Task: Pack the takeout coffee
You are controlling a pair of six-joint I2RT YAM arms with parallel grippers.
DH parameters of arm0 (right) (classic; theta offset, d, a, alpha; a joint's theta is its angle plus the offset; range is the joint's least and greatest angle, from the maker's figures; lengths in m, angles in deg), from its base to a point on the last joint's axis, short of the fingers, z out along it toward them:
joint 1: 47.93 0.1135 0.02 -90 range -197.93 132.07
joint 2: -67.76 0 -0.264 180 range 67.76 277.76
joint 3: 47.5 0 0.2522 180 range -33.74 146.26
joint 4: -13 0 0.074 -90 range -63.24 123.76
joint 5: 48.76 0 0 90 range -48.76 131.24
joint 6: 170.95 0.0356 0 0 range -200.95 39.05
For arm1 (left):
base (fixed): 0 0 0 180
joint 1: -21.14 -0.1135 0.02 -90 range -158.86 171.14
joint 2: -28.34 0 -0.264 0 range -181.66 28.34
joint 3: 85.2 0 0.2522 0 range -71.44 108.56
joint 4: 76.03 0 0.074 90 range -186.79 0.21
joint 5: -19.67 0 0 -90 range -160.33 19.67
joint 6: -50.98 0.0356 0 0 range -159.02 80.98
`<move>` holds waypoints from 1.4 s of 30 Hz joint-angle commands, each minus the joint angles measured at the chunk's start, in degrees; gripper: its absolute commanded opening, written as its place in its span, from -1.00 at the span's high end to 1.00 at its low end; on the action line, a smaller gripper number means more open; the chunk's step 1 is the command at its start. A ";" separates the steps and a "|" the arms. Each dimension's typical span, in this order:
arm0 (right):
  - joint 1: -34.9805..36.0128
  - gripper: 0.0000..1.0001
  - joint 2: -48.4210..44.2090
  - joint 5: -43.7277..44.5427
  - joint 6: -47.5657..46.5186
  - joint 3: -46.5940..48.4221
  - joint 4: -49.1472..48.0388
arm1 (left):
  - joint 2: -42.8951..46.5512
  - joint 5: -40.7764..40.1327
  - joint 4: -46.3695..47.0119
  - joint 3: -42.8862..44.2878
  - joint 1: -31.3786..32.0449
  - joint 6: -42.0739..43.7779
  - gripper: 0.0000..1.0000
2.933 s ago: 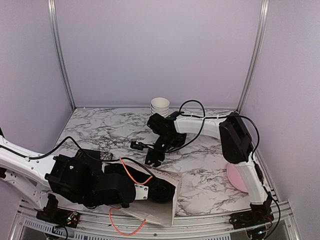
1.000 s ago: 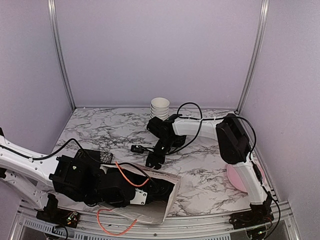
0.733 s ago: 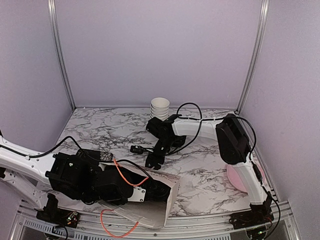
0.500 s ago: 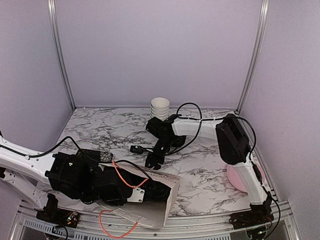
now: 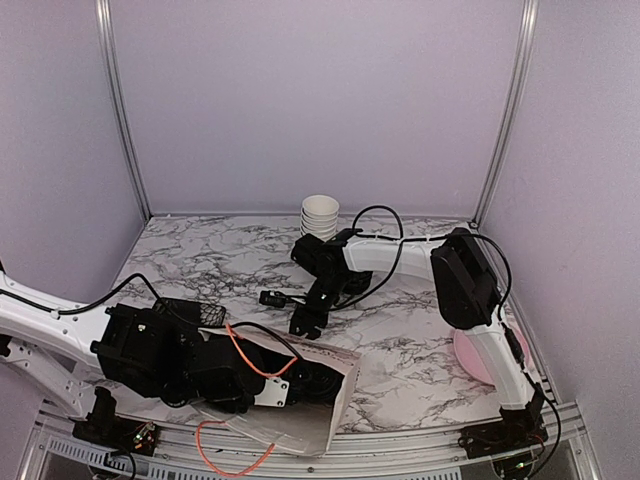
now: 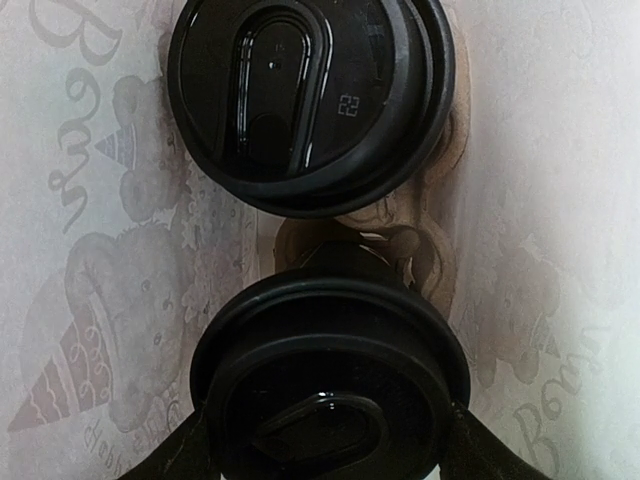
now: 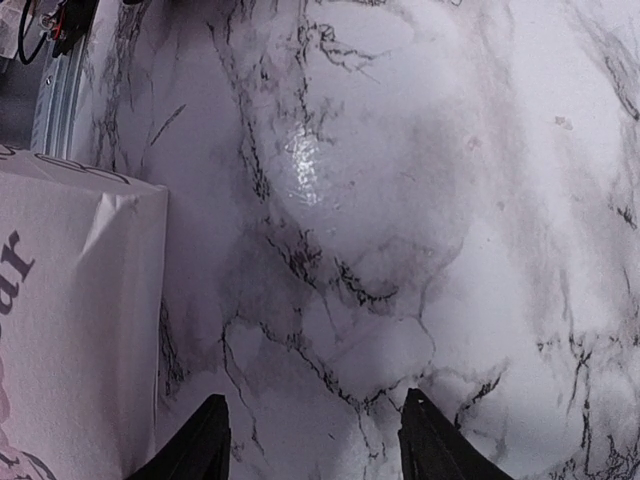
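From above, the right pincer [image 5: 305,322] hangs over the bench [image 5: 200,260] and the left arm [image 5: 45,325] reaches into one paper bag [image 5: 335,400] standing upright. Inside, the left pincer [image 6: 325,462] clamps the near coffee cup [image 6: 330,380], a second cup [image 6: 305,95] just beyond; both lids face the pincer, long axes along its reach. The right wrist view shows its fingers [image 7: 210,445] wide apart, empty.

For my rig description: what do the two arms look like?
The left arm and right arm have white links and black joint housings. An orange cable loops at the left wrist, a black cable over the right arm. The right gripper is black.
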 commanded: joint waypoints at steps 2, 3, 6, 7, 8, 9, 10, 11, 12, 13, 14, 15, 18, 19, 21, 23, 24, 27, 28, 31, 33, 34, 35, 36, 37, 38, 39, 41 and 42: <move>0.83 -0.12 1.11 0.14 0.21 1.80 0.77 | -0.28 -0.82 1.07 -0.22 -1.02 0.57 0.21; 0.99 -0.12 1.02 0.14 0.23 1.80 0.69 | -0.42 -0.61 1.29 -0.22 -1.14 0.54 0.21; 1.26 -0.13 1.07 0.14 0.20 1.89 0.65 | -0.61 0.20 2.23 -0.14 -1.25 0.54 0.21; 1.34 -0.12 1.09 0.14 0.21 1.91 0.72 | -0.57 0.44 2.33 -0.01 -1.24 0.56 0.21; 1.39 -0.13 1.14 0.14 0.25 1.91 0.82 | -0.55 0.64 2.34 0.04 -1.20 0.54 0.21; 1.45 -0.13 1.03 0.21 0.14 1.90 0.92 | -0.41 0.70 2.29 0.12 -1.23 0.56 0.21; 1.57 -0.13 0.90 0.27 0.12 1.82 1.02 | -0.33 0.69 2.21 0.13 -1.21 0.51 0.21; 1.77 -0.13 0.77 0.54 0.03 1.76 0.94 | -0.13 0.98 2.19 0.13 -1.32 0.42 0.21; 1.88 -0.13 0.63 0.76 0.05 1.79 0.88 | 0.09 1.57 2.25 0.21 -1.42 0.39 0.21; 1.95 -0.13 0.50 0.94 0.06 1.80 0.78 | 0.27 2.07 2.23 0.17 -1.54 0.39 0.21; 2.09 -0.13 0.52 1.01 0.06 1.96 0.77 | 0.34 2.14 2.24 0.19 -1.60 0.31 0.21; 2.09 -0.13 0.55 1.01 0.08 2.08 0.77 | 0.39 1.91 2.13 0.18 -1.61 0.30 0.21; 2.09 -0.13 0.48 1.40 0.04 2.16 0.94 | 0.99 1.32 1.55 0.08 -1.61 0.03 0.22; 2.15 -0.13 0.40 1.57 0.04 2.08 1.07 | 1.21 0.89 1.42 0.05 -1.53 -0.15 0.22; 2.28 -0.13 -0.37 2.36 -0.02 1.78 1.11 | 1.80 -0.98 1.24 0.04 -1.56 -0.31 0.22; 2.41 -0.14 -1.38 3.01 0.01 1.26 0.61 | 2.54 -3.42 1.29 0.04 -1.60 -0.23 0.23; 2.42 -0.14 -1.75 3.42 0.12 1.12 0.39 | 2.93 -4.25 1.30 0.04 -1.61 -0.05 0.23; 2.42 -0.17 -2.37 4.88 0.37 1.47 0.25 | 3.68 -4.34 1.26 0.06 -1.64 0.12 0.22; 2.38 -0.18 -2.48 5.47 0.46 1.59 0.24 | 3.81 -4.05 1.27 0.00 -1.74 0.06 0.23; 2.42 -0.21 -2.96 6.79 0.47 1.80 0.24 | 4.64 -3.21 1.20 -0.98 -1.88 -0.30 0.22; 2.42 -0.22 -3.12 7.15 0.45 1.87 0.18 | 5.10 -2.89 1.23 -1.39 -2.00 -0.42 0.23; 2.42 -0.22 -3.13 7.12 0.50 1.93 0.16 | 5.28 -2.48 1.13 -1.44 -2.01 -0.65 0.23; 2.42 -0.22 -3.07 7.09 0.68 2.03 0.16 | 5.50 -1.70 1.13 -1.56 -2.03 -0.98 0.23; 2.42 -0.22 -3.10 7.08 1.05 2.12 0.22 | 5.79 -0.50 1.06 -1.74 -2.03 -1.21 0.23; 2.42 -0.22 -3.17 7.08 1.31 2.22 0.29 | 6.20 0.49 0.99 -1.90 -1.93 -1.48 0.23; 2.42 -0.22 -3.23 7.19 1.46 2.31 0.39 | 6.57 1.39 0.88 -2.09 -1.87 -1.71 0.23; 2.38 -0.23 -3.47 7.59 1.36 2.26 0.44 | 7.19 2.30 0.92 -2.34 -1.86 -1.88 0.24; 2.41 -0.23 -4.03 9.12 1.21 2.07 0.19 | 7.49 3.05 0.82 -2.42 -1.83 -1.68 0.24; 2.41 -0.23 -4.34 9.61 1.12 2.08 0.07 | 7.44 3.55 0.81 -2.34 -1.83 -1.53 0.24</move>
